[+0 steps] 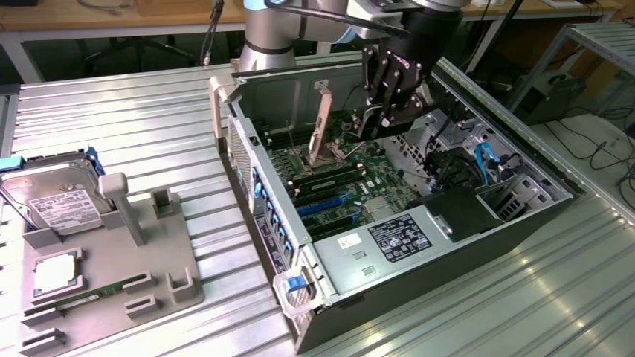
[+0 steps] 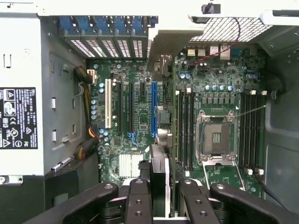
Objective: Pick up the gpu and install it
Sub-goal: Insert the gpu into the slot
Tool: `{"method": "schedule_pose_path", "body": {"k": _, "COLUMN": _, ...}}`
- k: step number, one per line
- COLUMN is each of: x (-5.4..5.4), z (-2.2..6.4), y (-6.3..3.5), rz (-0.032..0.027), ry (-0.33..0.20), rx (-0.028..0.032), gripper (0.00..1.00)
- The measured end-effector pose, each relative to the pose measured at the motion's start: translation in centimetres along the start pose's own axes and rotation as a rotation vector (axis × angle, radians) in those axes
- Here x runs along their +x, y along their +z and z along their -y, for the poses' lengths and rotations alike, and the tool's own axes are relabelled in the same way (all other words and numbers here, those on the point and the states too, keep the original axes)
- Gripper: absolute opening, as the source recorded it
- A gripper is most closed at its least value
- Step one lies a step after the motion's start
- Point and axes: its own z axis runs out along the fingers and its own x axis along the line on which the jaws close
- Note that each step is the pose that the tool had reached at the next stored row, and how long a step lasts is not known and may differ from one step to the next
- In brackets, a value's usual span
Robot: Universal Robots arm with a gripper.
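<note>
Gripper (image 2: 159, 200) with black ribbed fingers (image 2: 138, 201) is clamped on the thin flat gpu (image 2: 159, 179), held edge-on above the green motherboard (image 2: 135, 116).

My gripper (image 2: 159, 205) is showing matt black plastic fingers (image 2: 138, 205), bolted. Between them the gpu (image 2: 158, 179) is looking dark with a pale metal strip. Below me, the case (image 1: 516, 223) is gleaming bare grey metal.
</note>
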Motion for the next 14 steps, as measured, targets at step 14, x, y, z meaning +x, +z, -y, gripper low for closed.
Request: {"method": "schedule_pose_path", "body": {"k": 14, "x": -0.5, "z": -1.15, "y": 1.94, "rz": 0.0114, "ry": 0.016, "rx": 0.0290, "gripper": 0.28}}
